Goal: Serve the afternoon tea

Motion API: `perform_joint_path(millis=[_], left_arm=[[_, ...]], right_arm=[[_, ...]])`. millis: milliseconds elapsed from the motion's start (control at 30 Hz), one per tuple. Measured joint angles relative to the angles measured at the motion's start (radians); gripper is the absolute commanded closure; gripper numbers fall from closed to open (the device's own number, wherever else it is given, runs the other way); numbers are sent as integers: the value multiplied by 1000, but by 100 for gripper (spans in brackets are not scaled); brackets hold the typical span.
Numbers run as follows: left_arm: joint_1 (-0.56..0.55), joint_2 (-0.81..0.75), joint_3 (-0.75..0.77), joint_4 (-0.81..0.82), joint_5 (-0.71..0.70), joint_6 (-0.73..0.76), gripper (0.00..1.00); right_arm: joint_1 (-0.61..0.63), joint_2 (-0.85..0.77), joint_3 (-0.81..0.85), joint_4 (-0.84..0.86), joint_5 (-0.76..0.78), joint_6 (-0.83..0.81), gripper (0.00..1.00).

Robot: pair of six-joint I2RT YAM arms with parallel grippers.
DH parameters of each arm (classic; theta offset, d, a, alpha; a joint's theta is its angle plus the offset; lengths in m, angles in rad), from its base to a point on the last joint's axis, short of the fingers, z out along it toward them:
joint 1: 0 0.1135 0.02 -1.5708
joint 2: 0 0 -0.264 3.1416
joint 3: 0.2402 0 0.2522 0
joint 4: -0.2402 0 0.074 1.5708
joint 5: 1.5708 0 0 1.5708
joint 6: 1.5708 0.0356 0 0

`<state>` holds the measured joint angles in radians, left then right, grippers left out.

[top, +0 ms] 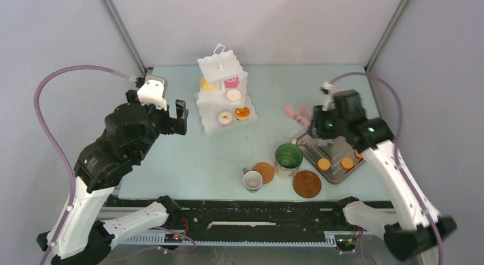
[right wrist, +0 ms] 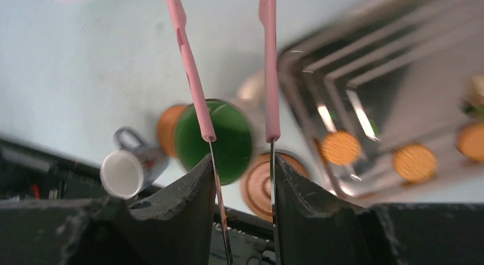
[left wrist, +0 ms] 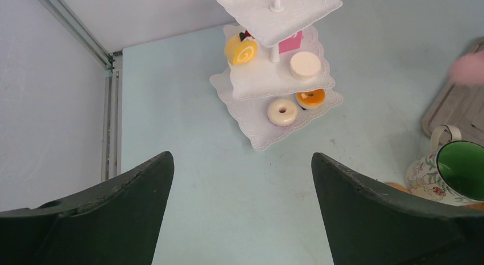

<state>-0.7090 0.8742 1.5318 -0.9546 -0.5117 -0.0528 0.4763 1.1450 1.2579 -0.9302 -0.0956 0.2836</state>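
The white three-tier stand (top: 218,60) stands at the back centre and holds a yellow roll (left wrist: 240,49), a pink cake (left wrist: 291,43), a cream round (left wrist: 305,64), a white doughnut (left wrist: 282,111) and an orange pastry (left wrist: 311,97). My left gripper (top: 181,116) is open and empty, left of the stand. My right gripper (top: 317,121) is partly open around the pink tongs (right wrist: 194,76), held above the green-lined mug (right wrist: 222,140); the tong tips are apart and empty. Orange rounds (right wrist: 339,148) lie on the grey tray (right wrist: 394,88).
The white cup (top: 252,180) stands upright near the front edge beside a brown saucer (top: 263,172). A second brown saucer (top: 307,184) sits right of the mug (top: 288,158). The tray (top: 334,172) is at the front right.
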Motion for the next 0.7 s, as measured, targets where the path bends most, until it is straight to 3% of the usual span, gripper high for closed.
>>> perform_joint_path(millis=[167,400,533,700], left_arm=[[-3,9,-23,11,7,1,2],[-10,7,-33,13,8,11,2],[-11,-3,-48,21,3,21,2],[-11,-8,-65,28,-8,29,2]], right_arm=[[-381,-211,-91,-62,44,34,59],[-808,-163,-124,-137,-12,101,57],[-978,-32,-134,-167,-66,128,57],[-1057,56,-145,-190,-75,132,55]])
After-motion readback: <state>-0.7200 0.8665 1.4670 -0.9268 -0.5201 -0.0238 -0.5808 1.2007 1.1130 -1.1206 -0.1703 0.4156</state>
